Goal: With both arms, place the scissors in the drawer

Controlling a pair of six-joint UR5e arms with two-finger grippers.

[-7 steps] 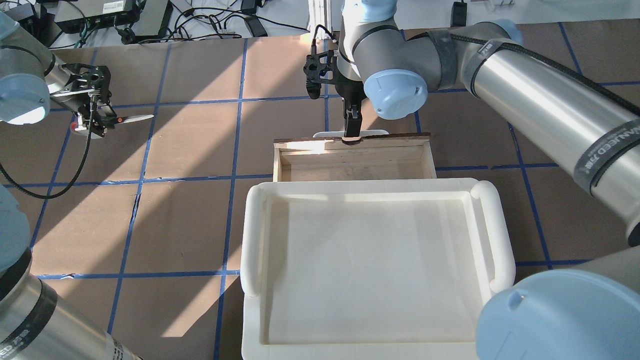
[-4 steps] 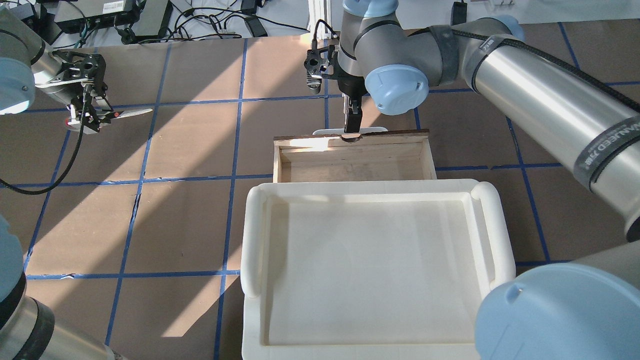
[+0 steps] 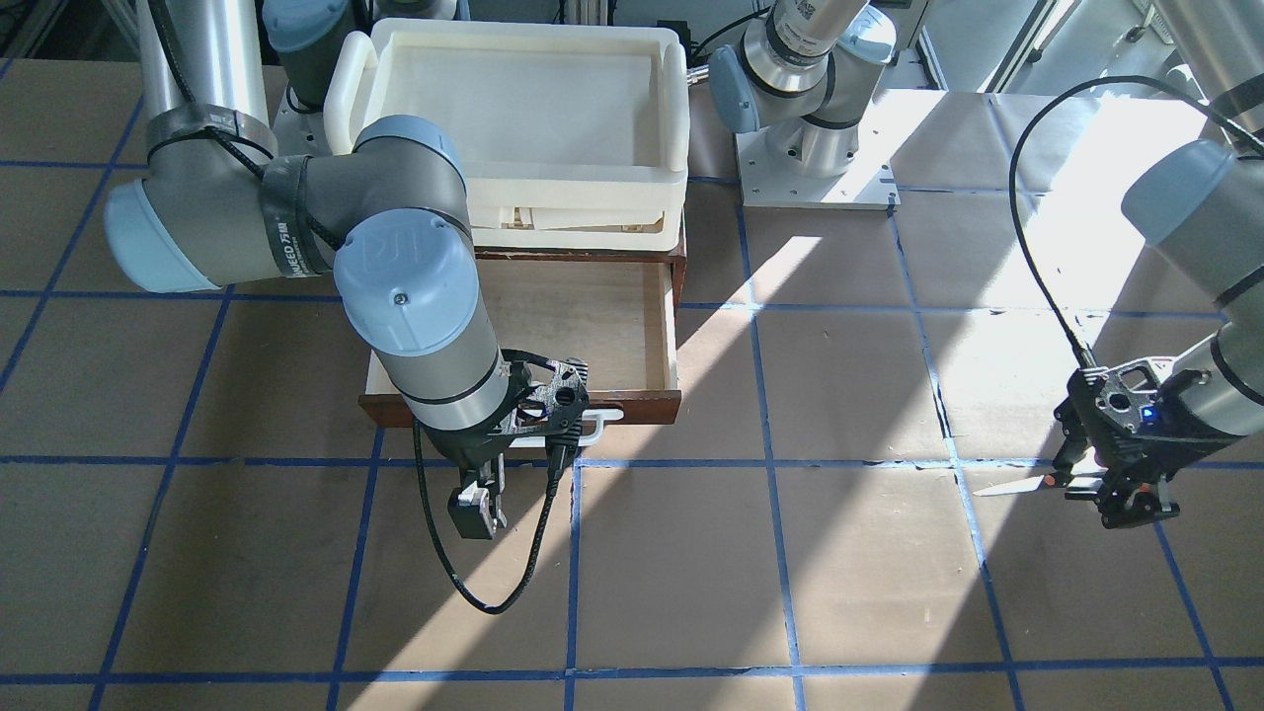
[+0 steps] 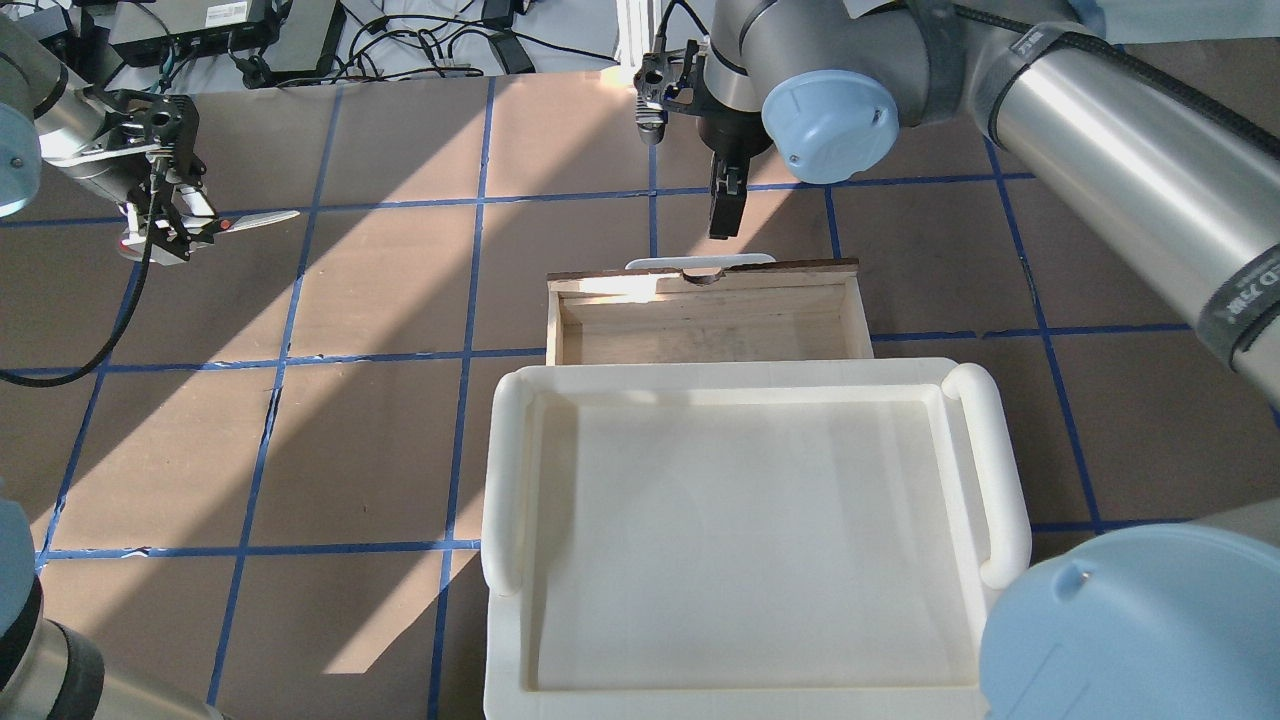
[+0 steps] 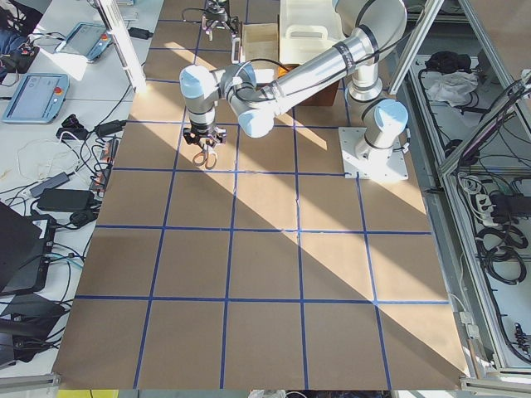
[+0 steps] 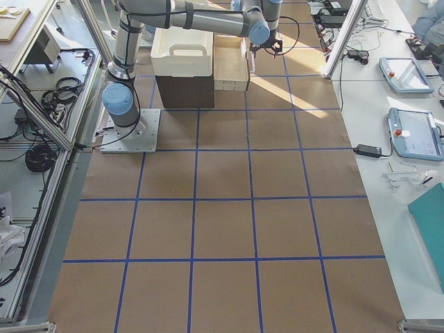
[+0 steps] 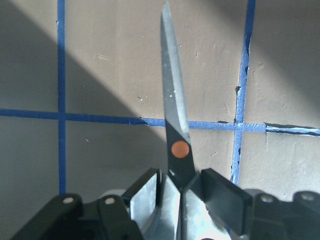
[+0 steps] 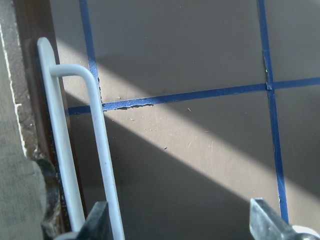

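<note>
My left gripper [image 4: 165,225] is shut on the scissors [image 4: 250,219] at the handle end, far out on the table's left. It holds them above the brown surface. In the left wrist view the silver blades [image 7: 172,120] and orange pivot dot point away from the fingers [image 7: 220,197]. The scissors [image 3: 1017,485] also show in the front-facing view. The drawer [image 4: 780,270] stands pulled open with a bare plywood floor [image 3: 592,316]. My right gripper [image 4: 722,215] is open and empty, just beyond the drawer's white handle [image 4: 700,262]. The handle [image 8: 60,150] lies beside its left finger [image 8: 97,222].
A large cream plastic tray [image 4: 505,470] sits on top of the cabinet, just behind the open drawer. Cables and power boxes [image 4: 230,30] lie past the table's far edge. Blue tape lines grid the brown tabletop [image 4: 380,450].
My right gripper has lifted off the drawer's front edge and drawn back beyond the handle. My left gripper has shifted slightly up and left with the scissors.
</note>
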